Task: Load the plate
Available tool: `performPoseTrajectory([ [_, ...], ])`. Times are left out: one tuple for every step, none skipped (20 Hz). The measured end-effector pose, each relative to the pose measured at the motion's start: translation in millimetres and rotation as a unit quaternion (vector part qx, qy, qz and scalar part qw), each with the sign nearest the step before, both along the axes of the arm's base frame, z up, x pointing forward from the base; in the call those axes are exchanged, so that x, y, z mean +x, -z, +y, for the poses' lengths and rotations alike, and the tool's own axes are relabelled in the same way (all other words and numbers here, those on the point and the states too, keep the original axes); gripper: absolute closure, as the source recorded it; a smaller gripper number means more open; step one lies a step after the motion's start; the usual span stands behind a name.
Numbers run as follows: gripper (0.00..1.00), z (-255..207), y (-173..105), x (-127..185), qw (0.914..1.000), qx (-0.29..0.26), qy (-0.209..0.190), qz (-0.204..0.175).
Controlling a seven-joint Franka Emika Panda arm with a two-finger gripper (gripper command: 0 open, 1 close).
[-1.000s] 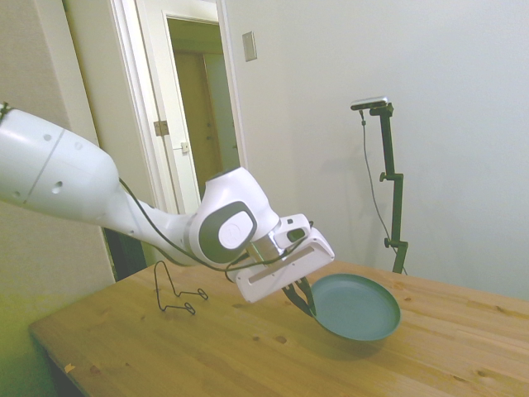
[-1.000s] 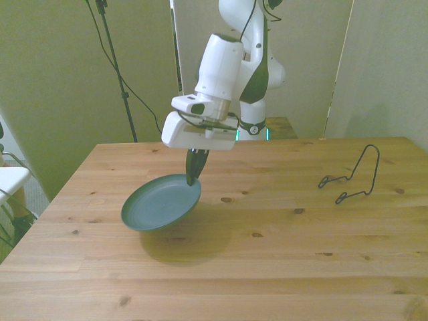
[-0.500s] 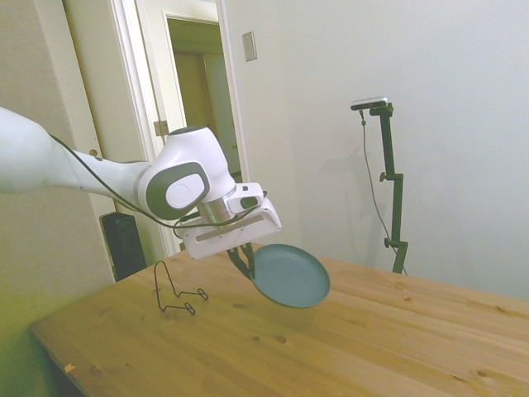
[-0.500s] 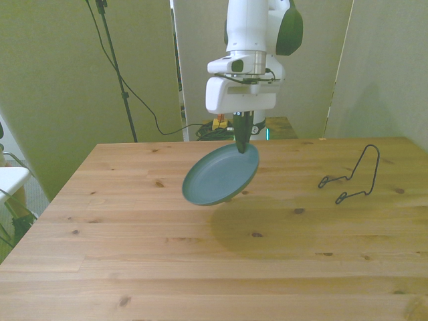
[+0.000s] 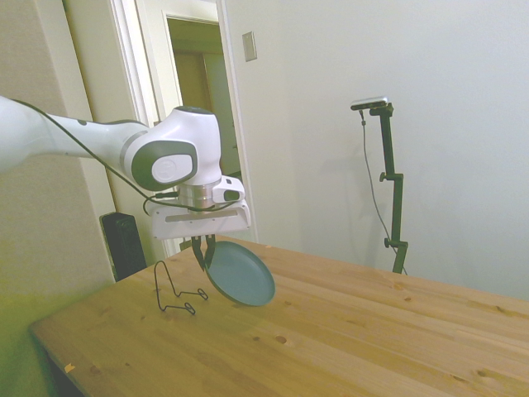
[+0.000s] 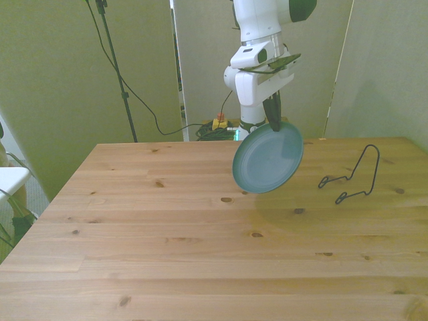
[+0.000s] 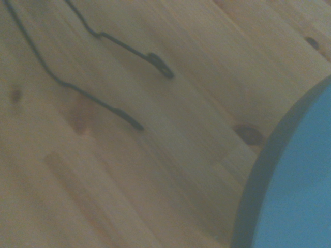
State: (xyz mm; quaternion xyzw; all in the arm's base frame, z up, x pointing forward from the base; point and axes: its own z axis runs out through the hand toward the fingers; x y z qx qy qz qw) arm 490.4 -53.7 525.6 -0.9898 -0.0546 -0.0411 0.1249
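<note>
Plate (image 6: 267, 158), rim pinched in tool (image 6: 273, 123), airborne.

No lettering, labels, brand marks or numbers can be read in any of the three views. The round matte teal-green plate (image 6: 268, 160) shows a plain, unmarked face, the white robot arm (image 5: 169, 159) carries no legible print, the small grey wall plate (image 5: 249, 46) in the upper middle of the side view is blank, and the wooden tabletop (image 6: 200, 247) bears only grain and knots.
</note>
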Motion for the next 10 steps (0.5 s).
performPoseTrajectory([
  [1.00, -2.1, -2.3, 3.6, 1.0000, 0.003, -0.002, 0.005],
  [1.00, -3.2, -2.4, 8.1, 1.0000, 0.003, -0.002, 0.007],
  [1.00, 0.5, 1.3, 17.7, 0.9999, 0.000, -0.006, 0.010],
  [1.00, 1.4, 1.2, 17.9, 0.9999, 0.000, -0.007, 0.010],
  [1.00, 4.6, 2.2, 18.0, 0.9999, 0.003, -0.010, 0.013],
  [1.00, 10.5, 3.9, 17.9, 0.9997, 0.011, -0.015, 0.017],
  [1.00, 19.0, 5.7, 18.0, 0.9993, 0.022, -0.023, 0.022],
  [1.00, 27.8, 7.5, 18.2, 0.9986, 0.035, -0.033, 0.023],
  [1.00, 36.4, 8.3, 17.8, 0.9976, 0.049, -0.042, 0.025],
  [1.00, 43.0, 8.2, 17.5, 0.9965, 0.064, -0.049, 0.024],
])
